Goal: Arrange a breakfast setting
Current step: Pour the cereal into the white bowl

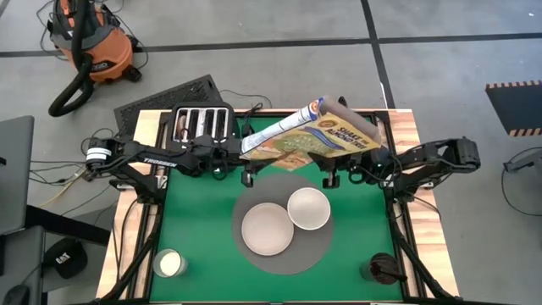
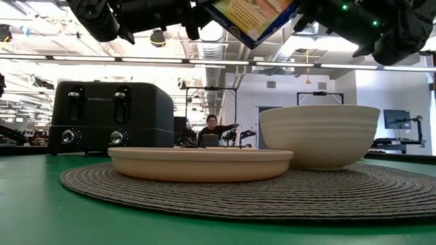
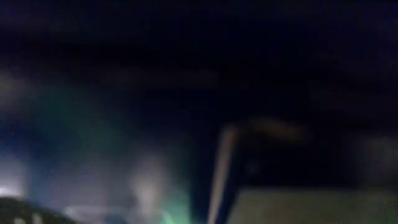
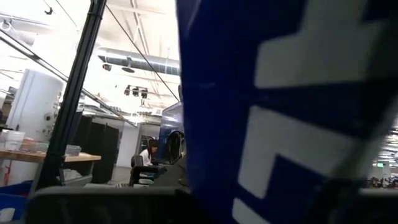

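Observation:
A yellow-and-blue cereal box [image 1: 315,135] hangs tilted in the air over the table's far half, between my two arms. My left gripper [image 1: 247,152] is at its left end and my right gripper [image 1: 371,155] is at its right end. In the low view the box [image 2: 255,19] is above the white bowl [image 2: 319,135]. The bowl [image 1: 308,208] and the pale plate [image 1: 268,229] rest side by side on a round grey mat [image 1: 288,258]. A dark cup stands near the front right corner. The spoon, the bread and loose cereal are out of view. My left gripper is closing on the cereal box's left end [image 1: 254,142], coming level from the table's left; the box and arm hide the fingers. The box is lifted clear and tilted. My right gripper is shut on the box's right end [image 1: 366,146], coming from the table's right. The box's blue side [image 4: 280,106] fills its wrist view and hides the contact.
The black four-slot toaster [image 1: 203,125] stands at the far left, just behind my left arm. An open glass with white contents sits at the front left corner. Green table surface [image 1: 195,212] lies bare to the left and right of the mat.

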